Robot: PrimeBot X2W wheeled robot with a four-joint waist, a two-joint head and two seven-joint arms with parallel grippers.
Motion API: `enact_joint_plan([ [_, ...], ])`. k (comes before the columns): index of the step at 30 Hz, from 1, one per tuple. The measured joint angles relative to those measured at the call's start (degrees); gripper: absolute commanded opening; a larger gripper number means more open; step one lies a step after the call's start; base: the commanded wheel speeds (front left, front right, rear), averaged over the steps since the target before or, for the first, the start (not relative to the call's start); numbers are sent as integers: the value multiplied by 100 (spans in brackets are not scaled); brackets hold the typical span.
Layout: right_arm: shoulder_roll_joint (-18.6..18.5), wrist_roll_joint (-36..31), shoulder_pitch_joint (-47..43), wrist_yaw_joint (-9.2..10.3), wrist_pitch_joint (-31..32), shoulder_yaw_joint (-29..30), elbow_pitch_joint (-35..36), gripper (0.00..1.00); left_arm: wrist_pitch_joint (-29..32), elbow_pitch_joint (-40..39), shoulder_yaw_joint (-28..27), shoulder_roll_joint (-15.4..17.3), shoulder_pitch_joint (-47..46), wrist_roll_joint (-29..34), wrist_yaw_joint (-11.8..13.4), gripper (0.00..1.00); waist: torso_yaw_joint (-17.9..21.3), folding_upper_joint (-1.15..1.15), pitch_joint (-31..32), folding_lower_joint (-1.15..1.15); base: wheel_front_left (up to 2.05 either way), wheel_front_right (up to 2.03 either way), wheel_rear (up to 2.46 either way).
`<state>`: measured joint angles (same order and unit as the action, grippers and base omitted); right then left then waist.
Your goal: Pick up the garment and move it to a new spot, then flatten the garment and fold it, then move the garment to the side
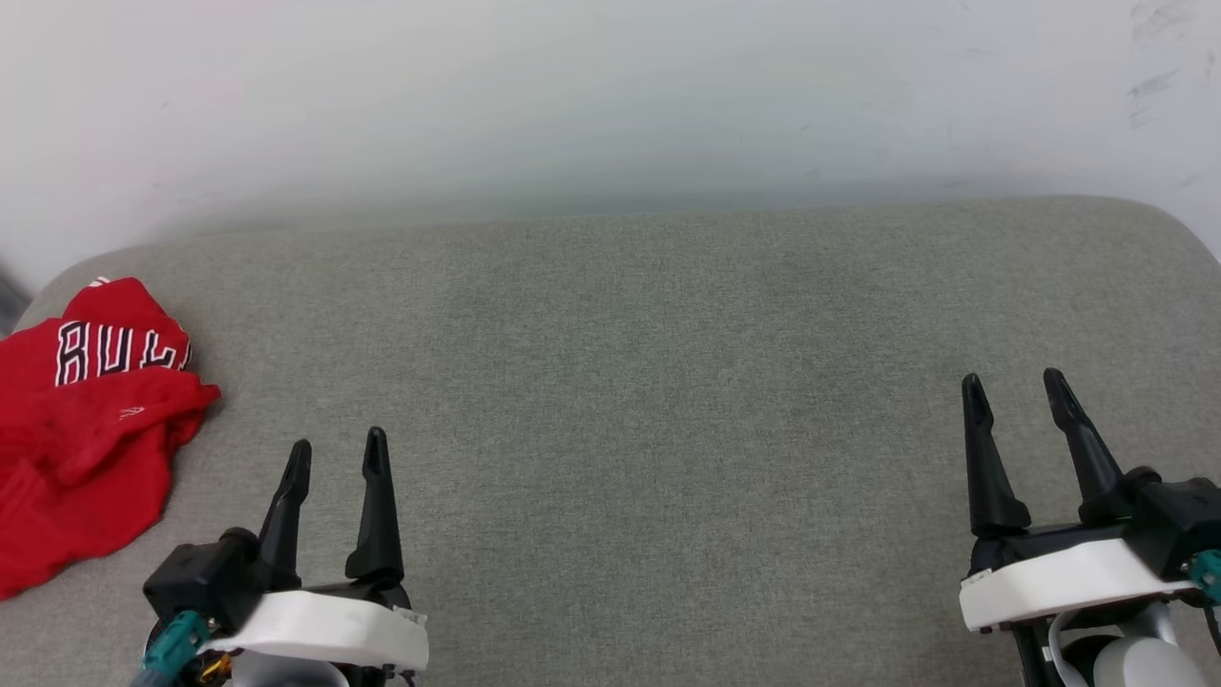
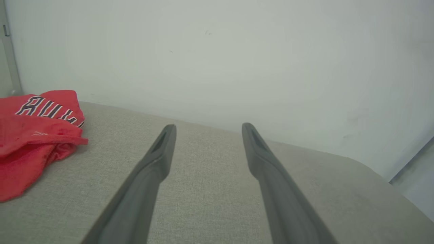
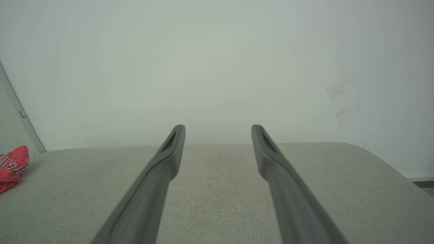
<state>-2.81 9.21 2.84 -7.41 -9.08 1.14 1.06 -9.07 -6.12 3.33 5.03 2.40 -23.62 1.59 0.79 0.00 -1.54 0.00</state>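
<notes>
One crumpled heap sits at the far left: the garment [image 1: 91,429], red with part of its black, white-outlined lettering facing up, lies bunched on the left end of the surface [image 1: 649,382], and its cloth runs past the left edge of your head view. Just to its right and not touching it, your left pincer [image 1: 339,441] points toward the wall [image 1: 610,95], its two dark fingers spread with nothing between them. The surface itself is a grey woven fabric pad with rounded far corners, butted against that pale wall. Well apart, at the near right, your right pincer [image 1: 1012,379] likewise stands spread and holds nothing. Faint dark scuffs [image 1: 1159,57] mark the wall's upper right.
</notes>
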Motion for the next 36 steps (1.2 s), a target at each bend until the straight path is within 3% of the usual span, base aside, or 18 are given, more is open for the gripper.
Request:
enact_joint_plan([
  [12, 0, -575, -12, 0, -156, -186, 48, 100, -168, 52, 865, 521, 12, 791, 695, 100, 12, 0, -10, 0, 0, 0, 0],
  [19, 0, -537, -62, -9, -250, -203, 58, 100, -249, -24, 816, 459, 37, 705, 798, 100, 17, 0, -31, 0, 0, 0, 0],
  [22, -1, -355, -80, -9, -287, -158, 19, 100, -281, -41, 595, 325, 121, 671, 634, 100, 16, 0, -35, 0, 0, 0, 0],
  [30, -2, -59, -161, -8, -367, -112, -188, 100, -380, 154, 156, 30, 289, 1014, -160, 100, 7, 0, -20, 0, 0, 0, 0],
  [36, -2, -46, -170, -9, -449, -122, -291, 100, -443, 164, 38, -86, 302, 1419, -312, 100, 13, 0, -10, 0, 0, 0, 0],
])
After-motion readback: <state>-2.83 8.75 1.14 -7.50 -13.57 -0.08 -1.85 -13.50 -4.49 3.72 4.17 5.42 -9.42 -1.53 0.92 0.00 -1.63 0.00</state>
